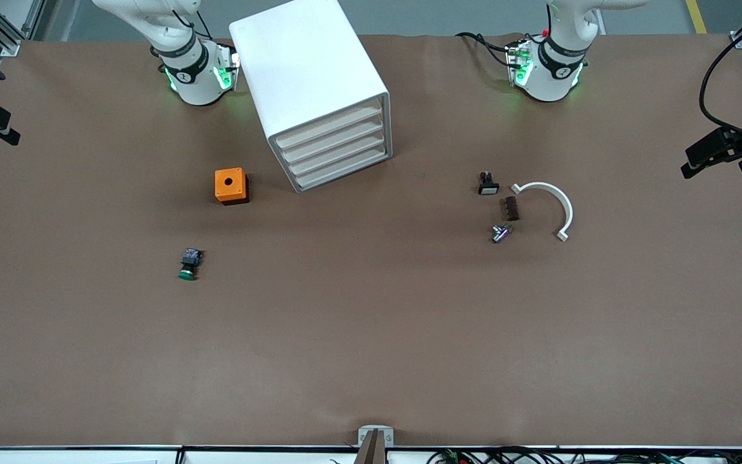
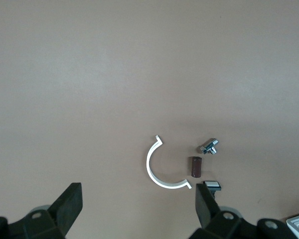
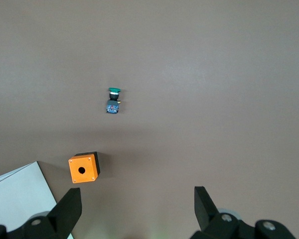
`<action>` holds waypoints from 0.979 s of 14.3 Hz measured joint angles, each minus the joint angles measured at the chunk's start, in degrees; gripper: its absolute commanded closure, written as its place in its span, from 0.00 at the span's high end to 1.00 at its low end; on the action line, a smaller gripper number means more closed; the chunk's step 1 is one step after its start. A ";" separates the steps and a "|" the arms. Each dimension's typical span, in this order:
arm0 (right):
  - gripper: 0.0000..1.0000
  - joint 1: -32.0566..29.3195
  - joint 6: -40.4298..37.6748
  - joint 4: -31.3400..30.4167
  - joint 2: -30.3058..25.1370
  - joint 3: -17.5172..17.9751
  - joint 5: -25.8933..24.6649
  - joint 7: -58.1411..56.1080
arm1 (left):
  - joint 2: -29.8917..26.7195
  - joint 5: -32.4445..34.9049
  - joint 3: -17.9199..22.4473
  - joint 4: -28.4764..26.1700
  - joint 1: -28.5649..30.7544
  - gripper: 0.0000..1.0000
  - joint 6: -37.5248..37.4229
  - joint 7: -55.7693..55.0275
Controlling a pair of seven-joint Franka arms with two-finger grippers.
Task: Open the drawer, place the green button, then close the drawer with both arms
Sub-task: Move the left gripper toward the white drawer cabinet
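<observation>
The white cabinet [image 1: 310, 71] stands between the two arm bases, all of its stacked drawers shut; the drawer [image 1: 343, 169] is the lowest. The button [image 1: 189, 264], green-capped with a black-and-blue body, lies on its side toward the right arm's end, nearer the front camera than the orange box [image 1: 231, 185]. High above the table, my right gripper [image 3: 137, 204] is open and empty, with the button [image 3: 113, 101] and the orange box [image 3: 83, 168] below it. My left gripper [image 2: 138, 204] is also open and empty, high over small parts. Both hands show in the front view.
Toward the left arm's end lie a white-capped black button [image 1: 488, 184], a brown block [image 1: 511, 208], a small metal fitting [image 1: 501, 233] and a white curved clamp [image 1: 548, 206]. My black grippers hang at both table ends.
</observation>
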 measured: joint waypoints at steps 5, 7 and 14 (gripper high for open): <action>1.00 0.00 -0.11 -0.03 0.00 -0.01 0.00 0.00 | 0.00 0.00 0.00 0.00 0.00 1.00 0.00 0.00; 1.00 -0.01 -0.19 -0.04 0.00 -0.01 0.00 0.00 | 0.01 0.00 0.00 0.00 0.02 1.00 -0.49 0.00; 1.00 -0.01 -0.26 -0.07 0.00 -0.02 0.00 0.00 | 4.49 0.00 -0.05 -0.12 -0.15 1.00 -4.37 -0.07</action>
